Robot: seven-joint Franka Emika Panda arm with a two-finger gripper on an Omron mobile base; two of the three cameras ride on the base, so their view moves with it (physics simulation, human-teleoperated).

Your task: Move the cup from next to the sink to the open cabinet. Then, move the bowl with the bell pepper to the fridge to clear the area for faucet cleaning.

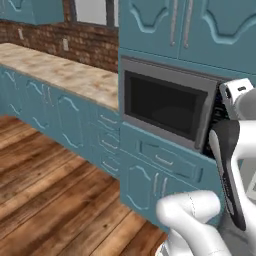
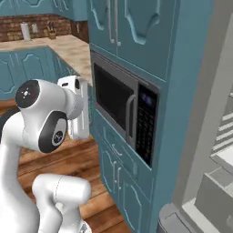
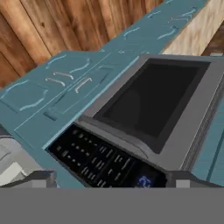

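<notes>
Pincer [image 3: 112, 181] stands released, its two dark tips far apart at the bottom of the hand view with nothing between them. It faces a built-in microwave [image 3: 153, 100], looking onto the dark door glass and the black keypad [image 3: 105, 162] beside it.

The fridge [image 2: 218, 150], pale grey with white shelves, stands just to the right of the teal column that holds the microwave, at the right edge of the right base view. A tan bench [image 1: 60, 75] runs off to the left along a brick wall. Cup, bowl, pepper and sink cannot be made out on the stretch of bench in sight; two small things stand far down it in the right base view, too small to name.

My judgement: with nothing held and the fridge close by, the items to be moved lie somewhere down the bench to the left, away from where the pincer points. The arm is folded high beside the microwave, so the base likely has to carry it there before any reach makes sense.
</notes>
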